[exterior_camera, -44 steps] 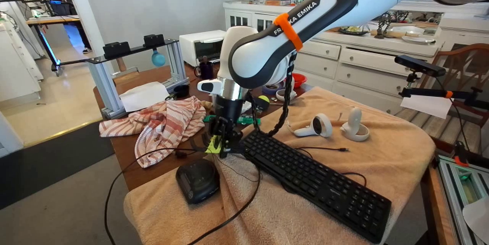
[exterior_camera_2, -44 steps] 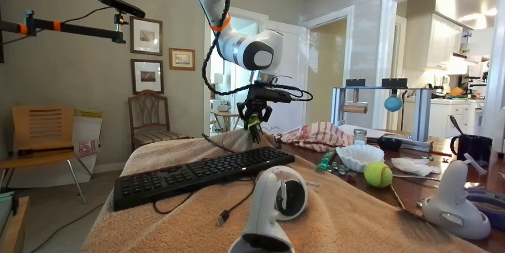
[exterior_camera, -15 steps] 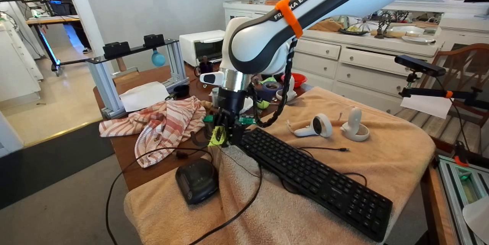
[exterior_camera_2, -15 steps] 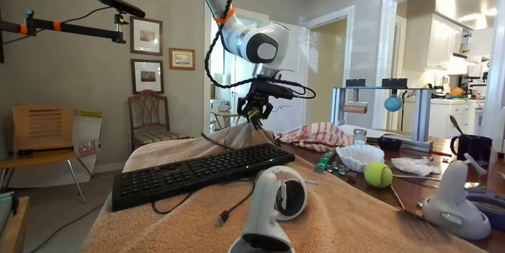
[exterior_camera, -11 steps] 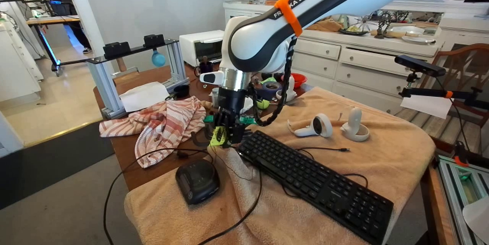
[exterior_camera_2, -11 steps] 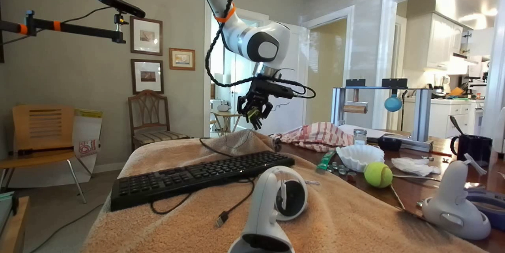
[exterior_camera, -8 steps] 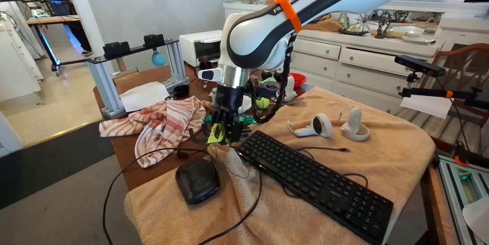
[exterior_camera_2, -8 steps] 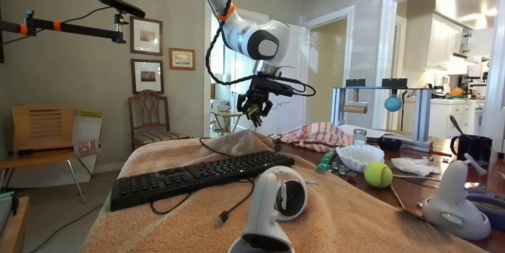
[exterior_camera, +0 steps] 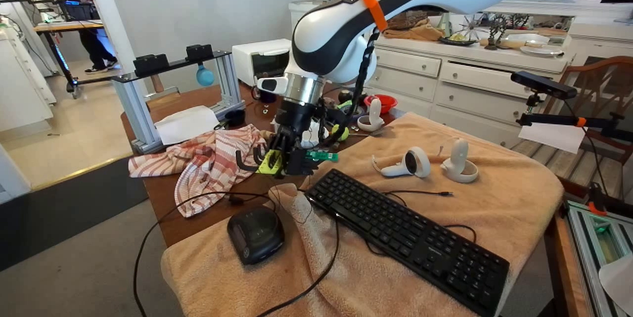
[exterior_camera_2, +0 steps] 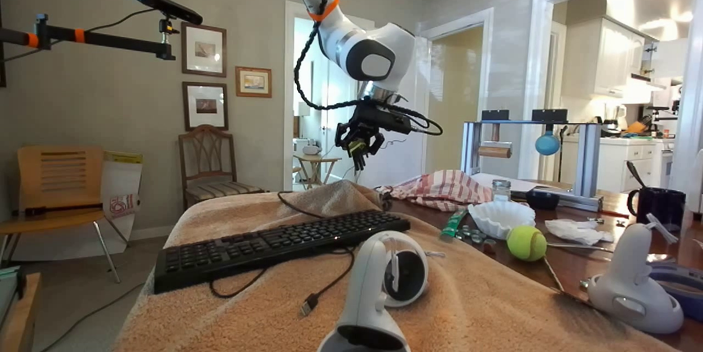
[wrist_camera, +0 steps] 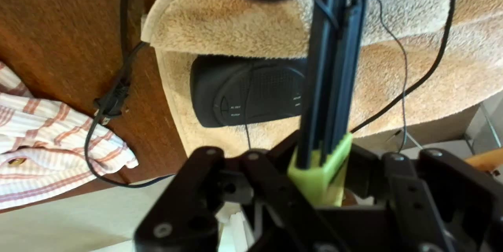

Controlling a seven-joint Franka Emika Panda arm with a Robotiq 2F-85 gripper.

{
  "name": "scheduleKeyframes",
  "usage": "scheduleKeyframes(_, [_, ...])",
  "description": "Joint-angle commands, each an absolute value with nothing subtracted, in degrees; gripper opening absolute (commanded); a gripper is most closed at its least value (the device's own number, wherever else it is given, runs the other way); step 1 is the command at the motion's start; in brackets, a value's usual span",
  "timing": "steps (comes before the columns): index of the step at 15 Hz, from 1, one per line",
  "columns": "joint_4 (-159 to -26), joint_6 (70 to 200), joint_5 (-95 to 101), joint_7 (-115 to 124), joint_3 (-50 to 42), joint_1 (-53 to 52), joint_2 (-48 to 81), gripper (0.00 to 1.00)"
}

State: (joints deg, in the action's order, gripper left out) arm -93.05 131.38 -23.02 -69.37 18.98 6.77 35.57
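On the left, the striped cloth (exterior_camera: 217, 151) lies bunched on the brown table (wrist_camera: 63, 55); to its right and nearer, the black device (exterior_camera: 255, 234) sits on the tan towel (exterior_camera: 217, 277), apart from the gripper; farther back and slightly right of that device, the lime-green piece (exterior_camera: 270, 163) hangs in the air, roughly above the towel's left edge, its long black prongs (wrist_camera: 318, 79) reaching out past it; exactly what it is I cannot tell; as I judge it, the picking-up is done, since the piece hangs clear of everything below, while setting it down and letting go are not yet done; the gripper (exterior_camera_2: 359, 147) appears nearly closed, clenched on the lime-green piece with only a narrow gap between its fingers, and seems to touch nothing else; to the right, the keyboard (exterior_camera: 410, 240) slants across the towel toward the near right, apart from the jaws; farther right and behind it, white controllers (exterior_camera: 414, 162) rest on the towel, well apart from the gripper.
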Motion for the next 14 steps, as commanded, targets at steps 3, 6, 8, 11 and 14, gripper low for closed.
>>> scheduleKeyframes(3, [-97.4, 144.8, -32.9, -67.3, 18.2, 8.2, 34.3, 0.03])
scheduleKeyframes(6, [-101.2, 155.3, -34.2, -64.5, 17.8, 8.3, 32.8, 0.03])
scheduleKeyframes(8, [-103.3, 162.6, -33.1, -61.2, 17.5, 8.0, 32.2, 0.03])
scheduleKeyframes(11, [-105.9, 172.9, -35.0, -57.8, 17.0, 7.4, 31.3, 0.03])
scheduleKeyframes(14, [-108.3, 166.2, -29.8, -50.1, 9.2, 2.9, 28.3, 0.03])
